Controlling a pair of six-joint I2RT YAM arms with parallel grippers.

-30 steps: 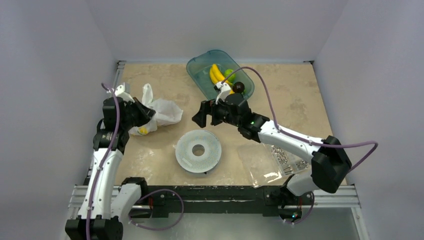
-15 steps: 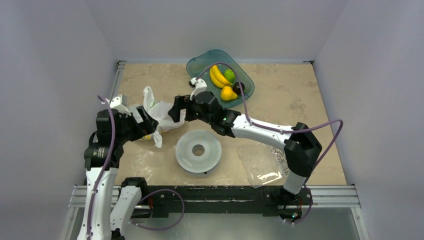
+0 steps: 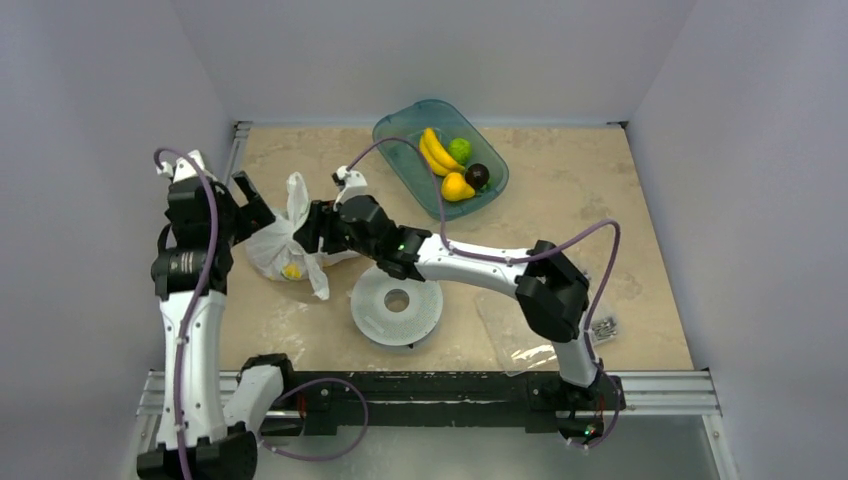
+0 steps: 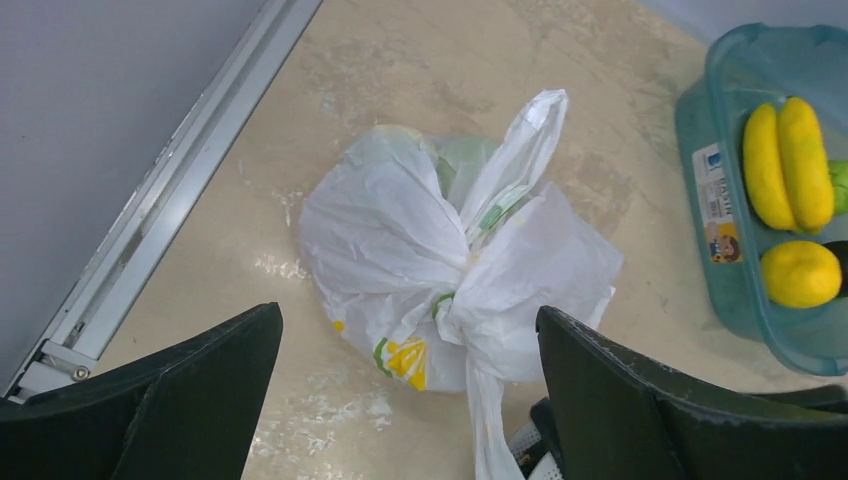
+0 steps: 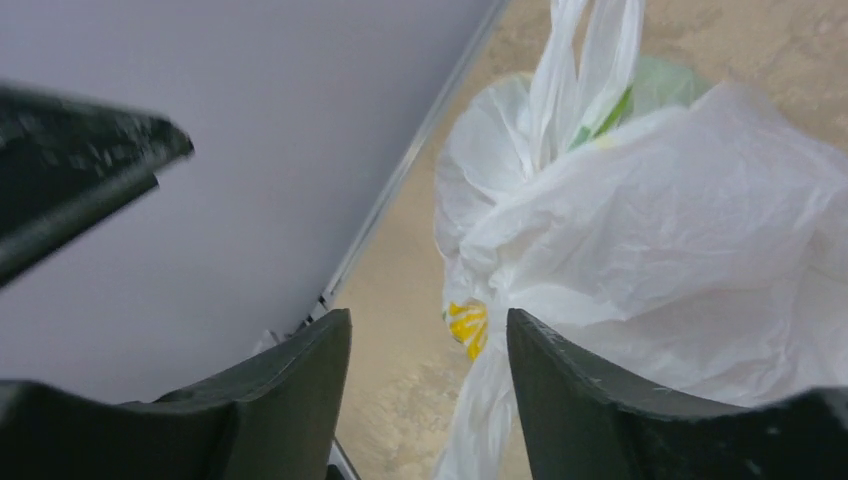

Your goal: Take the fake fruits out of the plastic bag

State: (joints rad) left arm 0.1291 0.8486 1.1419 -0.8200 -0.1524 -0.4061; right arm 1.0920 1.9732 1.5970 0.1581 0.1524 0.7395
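Since a second ago my right gripper [image 3: 305, 228] swung from the bin [image 3: 395, 135] to the plastic bag [image 3: 283, 245], fingers partly apart. My left gripper [image 3: 250, 205] let go and stands wide. The bag lies on the counter [image 3: 560, 200], left side. It looks light, soft and slippery, and the fake fruits hidden inside may roll. I'd pinch its bunched neck [image 4: 462, 290].

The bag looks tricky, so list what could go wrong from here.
1. The plastic bag is bunched shut at its middle; the right end effector has only thin film to grip and may tear it or lift the whole bag.
2. The left end effector hangs open, holding nothing, so the unanchored bag could slide toward the white disc.
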